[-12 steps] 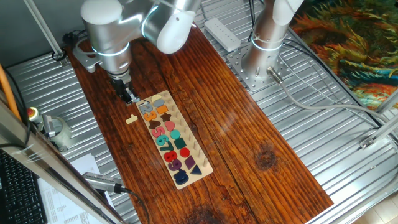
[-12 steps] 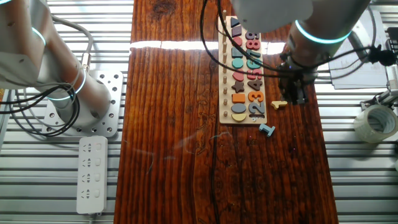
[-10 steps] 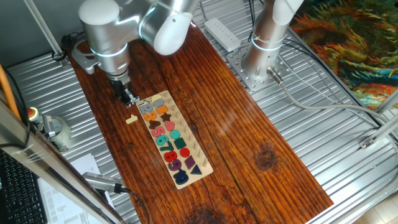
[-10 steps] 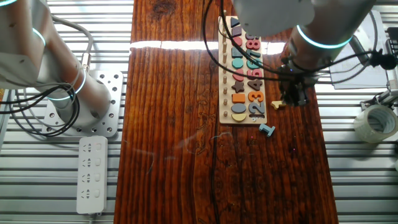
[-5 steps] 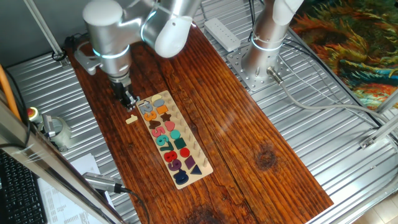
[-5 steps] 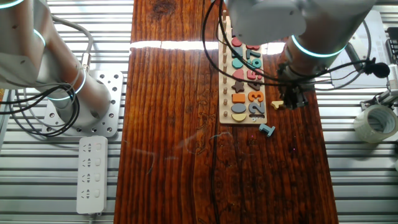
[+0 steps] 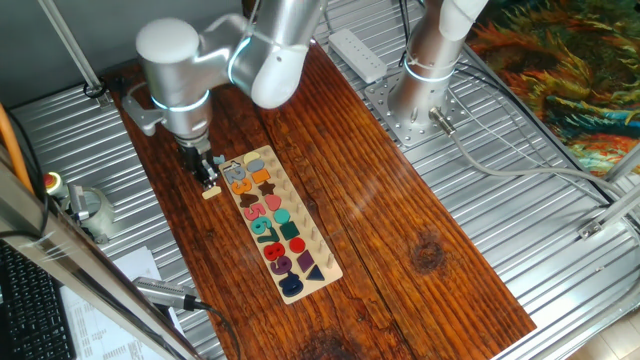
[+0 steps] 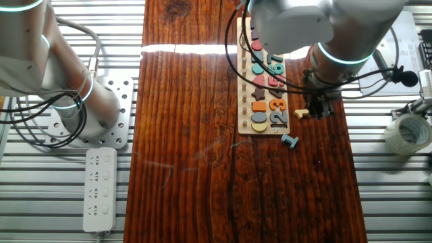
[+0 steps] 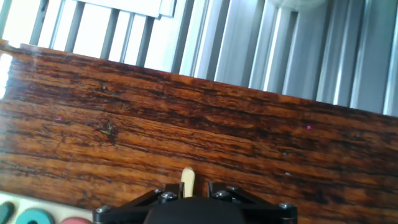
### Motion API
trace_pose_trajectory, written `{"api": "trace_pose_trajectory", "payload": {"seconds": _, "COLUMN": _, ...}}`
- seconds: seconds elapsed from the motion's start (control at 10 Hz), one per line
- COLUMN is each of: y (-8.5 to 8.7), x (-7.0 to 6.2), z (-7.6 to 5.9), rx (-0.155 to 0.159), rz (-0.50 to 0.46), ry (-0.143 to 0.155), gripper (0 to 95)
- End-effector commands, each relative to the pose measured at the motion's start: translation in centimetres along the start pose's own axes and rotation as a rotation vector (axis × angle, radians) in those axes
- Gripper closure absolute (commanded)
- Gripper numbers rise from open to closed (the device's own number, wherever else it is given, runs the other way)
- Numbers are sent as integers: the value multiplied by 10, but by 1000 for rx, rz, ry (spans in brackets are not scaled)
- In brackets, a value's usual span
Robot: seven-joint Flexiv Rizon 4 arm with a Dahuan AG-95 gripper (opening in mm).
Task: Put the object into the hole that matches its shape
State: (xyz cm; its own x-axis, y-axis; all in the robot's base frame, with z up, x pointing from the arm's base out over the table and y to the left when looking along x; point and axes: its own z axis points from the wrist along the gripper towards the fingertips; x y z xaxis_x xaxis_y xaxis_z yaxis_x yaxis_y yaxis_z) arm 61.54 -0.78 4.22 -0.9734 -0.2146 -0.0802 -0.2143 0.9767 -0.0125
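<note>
1. One fixed view: the gripper (image 7: 207, 175) points down at the dark wooden table (image 7: 380, 230), its tips right at the cream piece (image 7: 211, 191), which lies just beside the far end of the long pale board (image 7: 278, 226) of coloured numerals and shapes. Whether the fingers pinch the piece cannot be told here. A grey arm base (image 7: 425, 70) stands bolted beside the table, with a white power strip (image 7: 357, 54) near it.

2. The other fixed view: the gripper (image 8: 320, 110) stands over the cream piece (image 8: 300, 113), which pokes out toward the board (image 8: 264, 77) near the numerals 2 and 3. A light-blue loose piece (image 8: 290, 140) lies on the table just off the board's end, apart from the gripper. A roll of tape (image 8: 409, 133) sits off the table edge.

3. Hand view: the cream piece (image 9: 187, 182) shows upright between the two black fingers (image 9: 219, 188), with a gap on the right side only, so the grip is not clenched on it. Coloured board shapes (image 9: 31, 217) peek in at the lower left corner.
</note>
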Motion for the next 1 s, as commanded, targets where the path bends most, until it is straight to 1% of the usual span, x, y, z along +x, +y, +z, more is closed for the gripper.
{"api": "trace_pose_trajectory", "payload": {"seconds": 0.1, "y": 5, "x": -1, "z": 2, "rx": -2, "rz": 23, "ry": 2, "gripper": 760}}
{"api": "trace_pose_trajectory", "payload": {"seconds": 0.4, "y": 8, "x": -1, "z": 3, "rx": -2, "rz": 36, "ry": 4, "gripper": 760}}
{"api": "trace_pose_trajectory", "payload": {"seconds": 0.7, "y": 8, "x": 0, "z": 4, "rx": -2, "rz": 27, "ry": 26, "gripper": 760}}
{"api": "trace_pose_trajectory", "payload": {"seconds": 0.9, "y": 8, "x": 0, "z": 4, "rx": 0, "rz": 36, "ry": 18, "gripper": 760}}
{"api": "trace_pose_trajectory", "payload": {"seconds": 1.0, "y": 8, "x": -2, "z": 3, "rx": 0, "rz": 40, "ry": 18, "gripper": 760}}
